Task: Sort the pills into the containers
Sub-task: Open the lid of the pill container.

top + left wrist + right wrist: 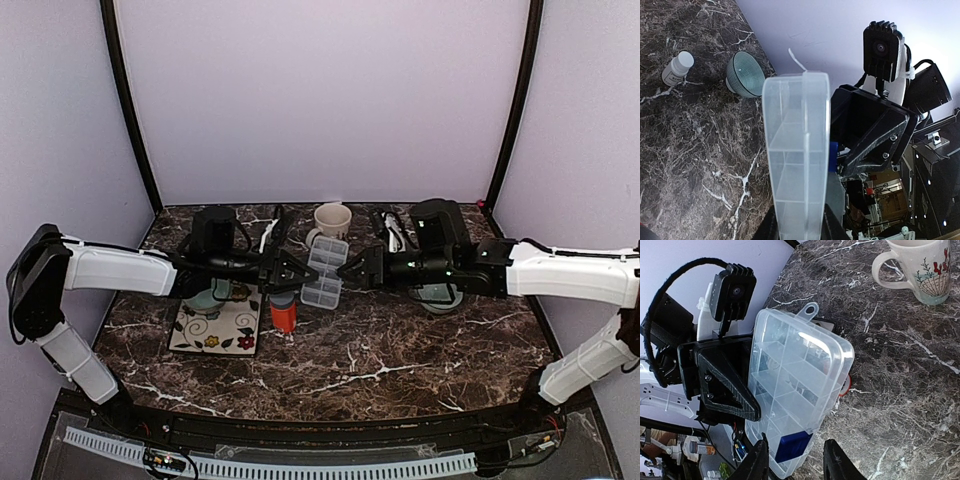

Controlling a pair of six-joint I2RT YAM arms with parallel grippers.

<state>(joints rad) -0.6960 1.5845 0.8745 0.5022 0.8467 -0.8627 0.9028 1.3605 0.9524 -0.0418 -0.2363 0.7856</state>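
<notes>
Clear organiser box (797, 165), blue piece (792, 446) inside, pinched by left end effector (800, 229); right end effector (797, 441) parted.

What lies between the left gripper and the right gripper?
The clear organiser box, clamped by the left gripper, with the open fingers of the right gripper on either side of its other end. The top external view shows it best.

The white-shelled left arm (115, 270) and white-shelled right arm (570, 275) rise from the near corners of the dark marble-patterned bench (400, 370), elbows out. Their forearms lie level and point inward at each other over the middle of its far half. The left jaws are clamped on a clear plastic compartmented organiser box (325, 272); the right jaws stand apart astride its opposite side, with a gap beside one finger.
</notes>
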